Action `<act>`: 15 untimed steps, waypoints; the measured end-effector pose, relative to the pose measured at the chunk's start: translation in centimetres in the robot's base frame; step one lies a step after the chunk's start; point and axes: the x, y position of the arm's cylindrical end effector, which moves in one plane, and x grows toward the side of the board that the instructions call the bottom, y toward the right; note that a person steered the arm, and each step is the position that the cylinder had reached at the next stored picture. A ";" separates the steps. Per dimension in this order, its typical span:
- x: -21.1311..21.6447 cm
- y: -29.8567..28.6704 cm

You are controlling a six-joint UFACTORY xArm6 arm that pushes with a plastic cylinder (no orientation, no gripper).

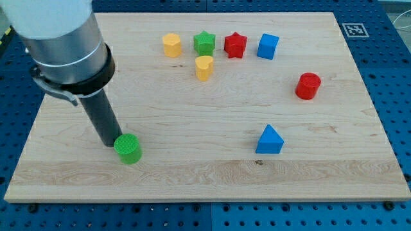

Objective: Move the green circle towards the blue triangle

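- Because the tip [112, 144] is set against the left edge of the green circle [128, 149], a little above its middle, a push made from here could send the round block downward as well as to the right.
- Should that happen, the green circle could be rolled off the side of the rod and left behind, or be carried toward the bottom edge of the wooden board [212, 183], which lies near.
- No block is seen between the green circle and the blue triangle [269, 140]; the two are well apart, so a long straight push is judged to be needed, and small errors in aim would grow along it.
- If the push were carried too far, the blue triangle itself could be struck and shifted.
- The green circle is found in the lower left of the frame; it is seen as a short, bright green cylinder with a flat round top, standing upright on the board.
- No hand is fitted: only a plain dark rod is carried, so nothing is held or clasped, and the block is merely touched from the side.
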 end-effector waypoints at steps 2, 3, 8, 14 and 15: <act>3.7 -1.5; 4.6 -1.0; 0.4 1.0; 0.6 6.0; 0.6 6.8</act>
